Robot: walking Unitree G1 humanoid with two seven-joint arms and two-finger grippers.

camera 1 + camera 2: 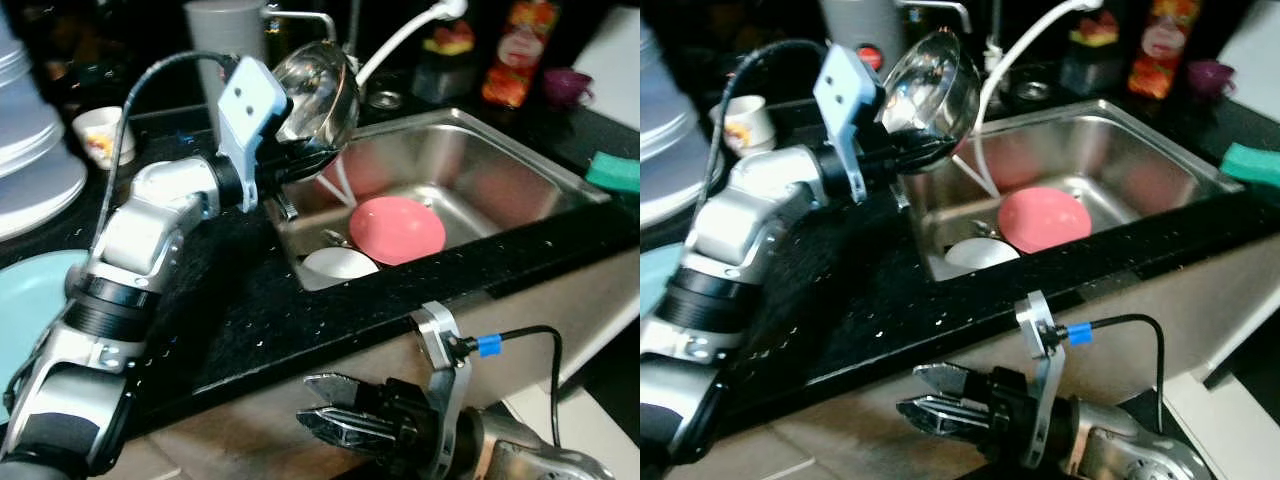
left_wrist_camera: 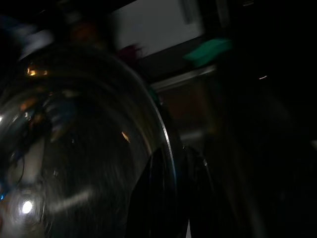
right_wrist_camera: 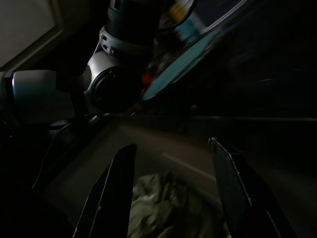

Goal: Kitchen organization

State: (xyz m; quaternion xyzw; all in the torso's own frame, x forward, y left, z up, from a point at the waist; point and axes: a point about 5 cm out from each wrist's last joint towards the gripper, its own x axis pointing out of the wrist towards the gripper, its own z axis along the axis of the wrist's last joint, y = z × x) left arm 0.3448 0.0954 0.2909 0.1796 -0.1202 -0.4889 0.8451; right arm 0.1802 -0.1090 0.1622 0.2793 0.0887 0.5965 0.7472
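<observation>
My left gripper [image 1: 303, 163] is shut on the rim of a shiny steel bowl [image 1: 318, 92], holding it tilted in the air over the sink's left edge. In the left wrist view the steel bowl [image 2: 74, 148] looms close, with one black finger [image 2: 158, 198] on each side of its rim. In the steel sink [image 1: 480, 150] lie a pink plate [image 1: 397, 229] and a white bowl [image 1: 340, 265]. My right gripper [image 1: 325, 408] hangs low in front of the counter, open, nothing between its fingers [image 3: 116, 193].
The black counter [image 1: 230, 310] runs left of and in front of the sink. A light blue plate [image 1: 25, 300], a white stack [image 1: 30, 150] and a small cup [image 1: 100, 135] sit at the left. A white hose [image 1: 400, 40], bottle [image 1: 518, 50] and green sponge [image 1: 615, 170] border the sink.
</observation>
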